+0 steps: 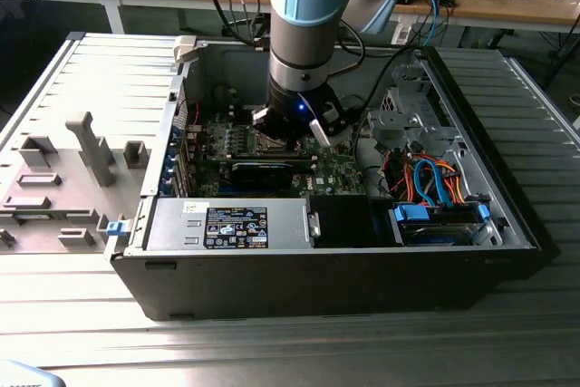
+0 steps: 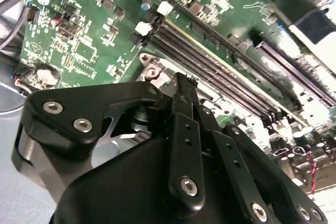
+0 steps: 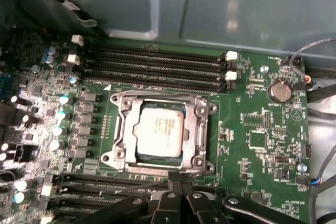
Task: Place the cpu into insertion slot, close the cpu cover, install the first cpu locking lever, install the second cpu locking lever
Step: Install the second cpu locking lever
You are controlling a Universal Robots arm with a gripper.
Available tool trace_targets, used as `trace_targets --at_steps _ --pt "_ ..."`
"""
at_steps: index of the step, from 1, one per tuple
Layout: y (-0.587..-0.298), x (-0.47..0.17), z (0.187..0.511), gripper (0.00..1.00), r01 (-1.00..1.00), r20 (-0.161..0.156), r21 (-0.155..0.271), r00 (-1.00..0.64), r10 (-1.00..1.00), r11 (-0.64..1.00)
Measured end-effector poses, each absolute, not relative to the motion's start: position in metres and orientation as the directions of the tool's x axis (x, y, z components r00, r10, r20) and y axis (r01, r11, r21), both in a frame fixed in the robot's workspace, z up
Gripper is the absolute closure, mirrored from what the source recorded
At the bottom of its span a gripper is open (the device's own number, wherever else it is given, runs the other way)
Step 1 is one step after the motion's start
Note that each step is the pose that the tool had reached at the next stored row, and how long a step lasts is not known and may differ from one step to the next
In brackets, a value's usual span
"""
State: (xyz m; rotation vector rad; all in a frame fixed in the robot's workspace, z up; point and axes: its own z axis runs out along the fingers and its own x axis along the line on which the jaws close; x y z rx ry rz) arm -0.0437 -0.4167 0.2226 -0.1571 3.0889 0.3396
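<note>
I have the arm lowered into the open computer case (image 1: 272, 287), which lies on the ribbed metal bench (image 1: 82, 79). All positions below are given relative to the cpu socket (image 3: 160, 132) on the green motherboard (image 3: 252, 145).

The cpu (image 3: 159, 128) sits inside the socket, silver top facing up, seated square within the socket opening. The cpu cover (image 3: 200, 129) lies flat around the cpu as a silvery frame with its cut-out centre exposing the chip.

The gripper (image 3: 176, 178) hangs just beside the socket edge that faces a bank of memory slots, its tip at or just above that edge. In both wrist views the black fingers (image 2: 185, 129) stand pressed together with no gap visible and nothing held between them.

Memory slots run parallel along both this side and the opposite side of the socket. A round coin battery (image 3: 279, 91) lies well apart from the socket, beyond the slot ends with the white clips.
</note>
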Motion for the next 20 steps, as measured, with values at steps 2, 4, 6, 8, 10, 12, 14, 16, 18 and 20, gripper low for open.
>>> trace_targets --at_steps 2,4,6,8,10,12,14,16,18,20 --pt "-0.418 -0.047 0.223 0.89 -0.104 -0.041 0.215 -0.994 -0.097 0.971" --pt "-0.419 -0.050 0.223 0.89 -0.104 -0.041 0.216 -0.994 -0.097 0.971" --pt "-0.419 -0.054 0.222 0.89 -0.104 -0.041 0.216 -0.994 -0.097 0.971" --pt "-0.419 -0.057 0.222 0.89 -0.104 -0.042 0.217 -0.994 -0.097 0.971" --pt "-0.419 -0.059 0.222 0.89 -0.104 -0.042 0.218 -0.994 -0.097 0.970" --pt "-0.419 -0.063 0.221 0.89 -0.104 -0.042 0.221 -0.994 -0.097 0.970" --pt "-0.419 -0.065 0.221 0.89 -0.104 -0.042 0.223 -0.994 -0.097 0.969" --pt "-0.419 -0.069 0.220 0.89 -0.104 -0.042 0.226 -0.994 -0.097 0.969" --pt "-0.419 -0.073 0.219 0.89 -0.104 -0.043 0.228 -0.994 -0.096 0.968" --pt "-0.419 -0.077 0.218 0.89 -0.104 -0.043 0.231 -0.994 -0.096 0.967"
